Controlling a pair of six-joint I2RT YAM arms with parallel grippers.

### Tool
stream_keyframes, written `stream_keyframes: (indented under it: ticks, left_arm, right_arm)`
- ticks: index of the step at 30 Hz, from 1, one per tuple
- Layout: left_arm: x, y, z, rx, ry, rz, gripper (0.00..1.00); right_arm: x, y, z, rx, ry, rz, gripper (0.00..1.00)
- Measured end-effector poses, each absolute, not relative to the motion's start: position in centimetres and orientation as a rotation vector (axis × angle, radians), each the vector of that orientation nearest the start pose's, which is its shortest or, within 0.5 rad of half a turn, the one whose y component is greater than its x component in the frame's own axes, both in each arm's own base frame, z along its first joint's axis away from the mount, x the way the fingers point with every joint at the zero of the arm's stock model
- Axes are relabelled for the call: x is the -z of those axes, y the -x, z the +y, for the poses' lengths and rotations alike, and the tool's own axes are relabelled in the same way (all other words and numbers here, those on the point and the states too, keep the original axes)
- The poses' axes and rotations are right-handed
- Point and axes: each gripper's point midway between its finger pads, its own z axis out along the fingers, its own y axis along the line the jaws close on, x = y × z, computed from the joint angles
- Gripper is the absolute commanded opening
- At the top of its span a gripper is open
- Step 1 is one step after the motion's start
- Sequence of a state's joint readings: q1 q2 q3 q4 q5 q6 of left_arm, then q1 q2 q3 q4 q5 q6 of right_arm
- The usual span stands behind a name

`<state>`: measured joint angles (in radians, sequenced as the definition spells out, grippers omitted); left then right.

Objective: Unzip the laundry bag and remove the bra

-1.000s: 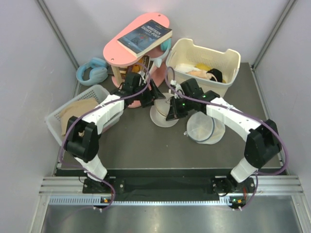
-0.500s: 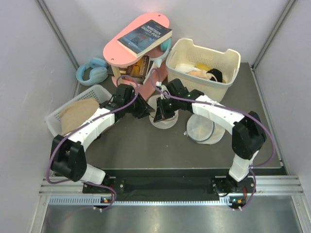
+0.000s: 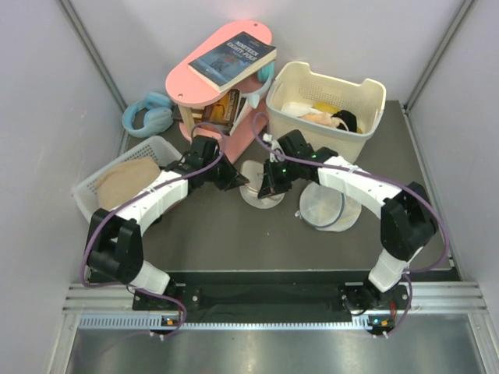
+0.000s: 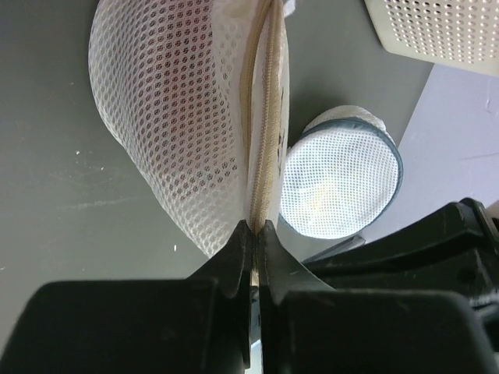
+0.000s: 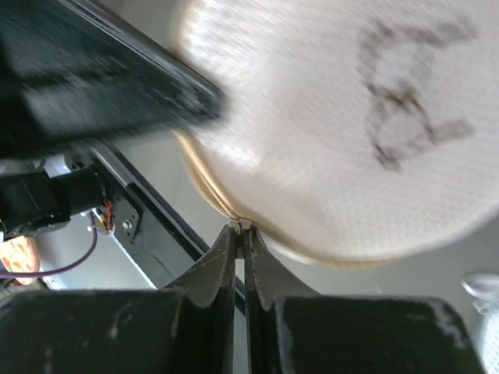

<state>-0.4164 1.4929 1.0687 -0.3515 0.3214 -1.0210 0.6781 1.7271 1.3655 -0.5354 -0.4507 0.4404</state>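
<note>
- Dark counter (image 3: 226, 234) under pale walls; the laundry bag (image 4: 171, 109) sits near the middle of it, and everything below is placed from that bag.
- Left end effector (image 4: 256, 234) is at the bag's left side, jaws closed tight on the bag's seam where the zip (image 4: 263, 132) begins.
- Right end effector (image 5: 242, 232) is at the bag's right side, jaws pressed together on a small pale tab at the rim, probably the zip pull (image 5: 240, 224). The face with the bra drawing (image 5: 409, 93) bulges just beyond it.
- Both arms touch the bag, so neither is nearer. The bag lies between the two sets of fingertips.
- From the left wrist, the zip runs straight away from the fingertips along the bag's edge, with the dome swelling to one side. It looks closed along the whole length in view.
- No bra can be made out. A faint reddish shade shows through the mesh, so it is likely inside the bag.
- A white mesh bag (image 3: 327, 209) lies to the laundry bag's right, apart from it. A cream basket (image 3: 331, 97) stands behind and to the right.
- Judgement: the coming move turns on the zip's line. The left pinch would anchor the seam while the right draws the pull along the curved rim, away from that anchor. A pull across the zip would only drag the bag.
</note>
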Motion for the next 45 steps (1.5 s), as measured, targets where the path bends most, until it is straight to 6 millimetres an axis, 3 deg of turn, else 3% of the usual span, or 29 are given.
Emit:
stream_keyframes:
  ticks: [6,9,11,13,15,19,22,26,29,30,32,45]
  left_arm:
    - [-15.5,-33.1,-23.6,1.028,0.609,2.482,0.00]
    - [-15.8,-33.4,-23.4,1.041,0.609,2.472,0.00]
    - [-15.9,-33.4,-23.6,1.056,0.604,2.467,0.18]
    - [-16.1,-33.5,-23.7,1.066,0.603,2.463,0.55]
    - [-16.2,-33.6,-23.6,1.061,0.591,2.461,0.64]
    - [-16.1,-33.4,-23.4,1.048,0.614,2.470,0.66]
    - [-16.2,-32.9,-23.2,1.040,0.621,2.475,0.62]
    - [-16.0,-31.9,-22.8,1.038,0.630,2.479,0.41]
    - [-15.3,-31.3,-22.5,1.021,0.646,2.497,0.21]
    - [-15.0,-31.2,-22.4,1.012,0.651,2.503,0.09]
    - [-14.8,-31.1,-22.3,1.002,0.659,2.505,0.02]
    - [-14.7,-31.2,-22.2,0.994,0.638,2.503,0.00]
  right_arm:
    - [-14.1,-28.0,28.8,-0.958,0.390,2.606,0.00]
    - [-13.9,-28.6,27.3,-0.933,0.355,2.615,0.00]
    - [-13.9,-28.7,27.1,-0.929,0.355,2.613,0.00]
    - [-13.9,-28.6,27.2,-0.929,0.362,2.615,0.00]
    - [-13.9,-28.3,27.5,-0.928,0.375,2.617,0.00]
    - [-14.7,-27.6,28.9,-0.941,0.427,2.600,0.00]
    - [-15.7,-27.0,31.0,-0.974,0.489,2.566,0.00]
    - [-15.8,-26.0,33.0,-1.007,0.539,2.558,0.00]
    - [-15.4,-25.6,33.6,-1.017,0.549,2.571,0.00]
    - [-15.3,-25.5,33.6,-1.017,0.551,2.575,0.00]
    - [-15.3,-25.5,33.6,-1.016,0.550,2.576,0.00]
    - [-13.9,-25.5,32.6,-0.980,0.526,2.608,0.00]
